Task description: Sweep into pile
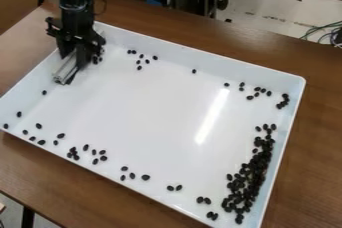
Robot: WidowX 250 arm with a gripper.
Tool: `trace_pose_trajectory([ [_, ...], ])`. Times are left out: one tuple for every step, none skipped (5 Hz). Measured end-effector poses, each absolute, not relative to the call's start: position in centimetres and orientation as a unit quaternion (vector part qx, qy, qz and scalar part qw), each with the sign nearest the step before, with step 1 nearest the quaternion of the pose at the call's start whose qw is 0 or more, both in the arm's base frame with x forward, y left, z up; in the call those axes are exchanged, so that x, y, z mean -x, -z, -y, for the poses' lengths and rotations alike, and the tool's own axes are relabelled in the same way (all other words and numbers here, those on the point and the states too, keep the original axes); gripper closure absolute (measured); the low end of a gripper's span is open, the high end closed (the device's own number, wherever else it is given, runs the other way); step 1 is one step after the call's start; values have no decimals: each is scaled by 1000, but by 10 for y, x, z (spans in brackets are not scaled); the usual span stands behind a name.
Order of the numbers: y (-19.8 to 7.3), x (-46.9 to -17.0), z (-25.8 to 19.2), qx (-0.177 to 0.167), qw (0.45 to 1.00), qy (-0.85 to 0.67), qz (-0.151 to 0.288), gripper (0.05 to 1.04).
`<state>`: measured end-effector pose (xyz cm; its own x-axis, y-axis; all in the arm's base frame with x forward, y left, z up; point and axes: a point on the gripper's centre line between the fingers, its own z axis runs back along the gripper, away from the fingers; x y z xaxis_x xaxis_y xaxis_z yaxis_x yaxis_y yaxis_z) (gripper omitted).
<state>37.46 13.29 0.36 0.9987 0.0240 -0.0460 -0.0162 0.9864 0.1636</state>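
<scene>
The gripper (72, 56) grips a pale tool (65, 72) at ten o'clock, likely for gathering; next, sweep stray beans (145, 177) toward the four o'clock pile (250, 179).

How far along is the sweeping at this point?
Partly done. A dense pile of dark beans already lies against the right side of the white tray as pictured.
In hand: the gripper holds a pale tool near the upper-left corner, a few beans beside it.
Left: loose beans scattered along the lower and left edges, plus small clusters along the upper side.
</scene>
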Motion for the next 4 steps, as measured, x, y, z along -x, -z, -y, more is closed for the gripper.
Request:
trace_pose_trajectory([
  [-1,-378,-113,-75,996,-5,-44,730],
  [1,-376,-80,-71,995,2,-65,730],
  [4,-369,-43,-75,994,18,-81,730],
  [6,-363,2,-74,992,51,-83,730],
])
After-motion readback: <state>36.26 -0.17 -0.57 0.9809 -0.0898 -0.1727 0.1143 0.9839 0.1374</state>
